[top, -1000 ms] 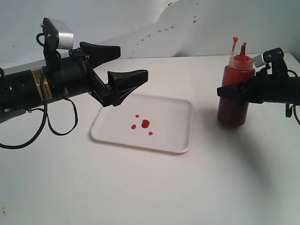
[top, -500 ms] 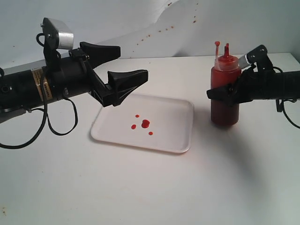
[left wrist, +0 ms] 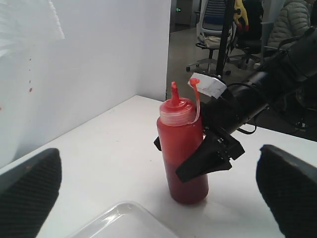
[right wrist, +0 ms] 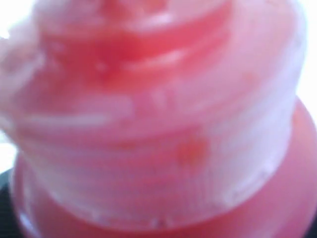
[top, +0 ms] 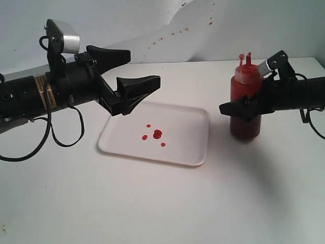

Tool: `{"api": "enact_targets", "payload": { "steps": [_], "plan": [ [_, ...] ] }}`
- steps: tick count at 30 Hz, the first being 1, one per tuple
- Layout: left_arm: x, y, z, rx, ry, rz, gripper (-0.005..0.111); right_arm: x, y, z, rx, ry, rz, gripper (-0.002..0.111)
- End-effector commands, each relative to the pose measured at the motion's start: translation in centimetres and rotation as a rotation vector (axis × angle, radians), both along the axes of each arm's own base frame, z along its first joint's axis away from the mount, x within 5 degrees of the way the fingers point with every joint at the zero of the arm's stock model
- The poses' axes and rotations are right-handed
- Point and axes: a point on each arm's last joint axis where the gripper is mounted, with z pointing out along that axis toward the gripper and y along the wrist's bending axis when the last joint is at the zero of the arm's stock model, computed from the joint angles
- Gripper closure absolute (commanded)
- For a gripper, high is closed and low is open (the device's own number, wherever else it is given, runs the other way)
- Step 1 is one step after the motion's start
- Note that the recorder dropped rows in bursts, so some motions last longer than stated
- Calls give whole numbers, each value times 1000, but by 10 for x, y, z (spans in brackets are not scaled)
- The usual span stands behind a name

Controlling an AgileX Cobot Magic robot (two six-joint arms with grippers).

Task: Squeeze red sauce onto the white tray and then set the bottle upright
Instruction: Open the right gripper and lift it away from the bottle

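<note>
The bottle (top: 246, 87) stands upright on the table, right of the white tray (top: 190, 122), dark red inside with its thin nozzle and tethered cap pointing up. My right gripper (top: 229, 105) is open around the bottle's middle; the left wrist view shows one finger (left wrist: 205, 159) across the bottle (left wrist: 179, 141) and the other tip behind it. The right wrist view holds only a blurred close-up of the cloudy cap (right wrist: 158, 114). Red sauce (top: 157, 134) lies as a small blob with tiny drops mid-tray. My left gripper (top: 143, 65) hangs open and holds nothing above the tray's back left corner.
A white wall with reddish-brown specks (top: 172, 33) rises behind the table. The left arm's black cable (top: 63, 140) loops down onto the table left of the tray. Beyond the table's end, office chairs (left wrist: 218, 20) show in the left wrist view.
My right gripper carried the bottle leftward toward the tray, then slightly back; it now stands more squarely upright. The left arm, tray and sauce have not moved.
</note>
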Motion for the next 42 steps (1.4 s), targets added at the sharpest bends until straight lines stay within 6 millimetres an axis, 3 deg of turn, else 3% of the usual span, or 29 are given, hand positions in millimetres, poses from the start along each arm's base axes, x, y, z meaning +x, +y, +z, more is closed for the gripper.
{"api": "enact_targets", "payload": {
  "steps": [1, 16, 22, 28, 31, 33, 35, 39, 42],
  "plan": [
    [1, 0, 4, -4, -9, 7, 4, -5, 8, 21, 125, -10, 73, 3],
    [1, 0, 4, -4, -9, 7, 4, -28, 10, 108, 116, -125, 76, 3],
    [1, 0, 4, -4, -9, 7, 4, -43, 12, 158, 165, -262, 41, 3],
    [1, 0, 4, -6, -10, 5, 4, -61, 12, 217, 332, -433, -64, 3],
    [1, 0, 4, -6, -10, 5, 4, -70, 8, 235, 289, -489, -132, 5],
    [1, 0, 4, -9, -5, 6, 4, -75, 5, 245, 261, -524, -182, 15],
    [0, 0, 5, -15, -9, -1, 4, -83, 3, 253, 197, -560, -203, 36],
    [-2, 0, 13, -25, -43, -10, 4, -111, 4, 267, 27, -582, -146, 104],
    [-7, 2, 27, -29, -82, -3, 4, -125, 5, 273, 53, -525, -173, 108]
  ]
}}
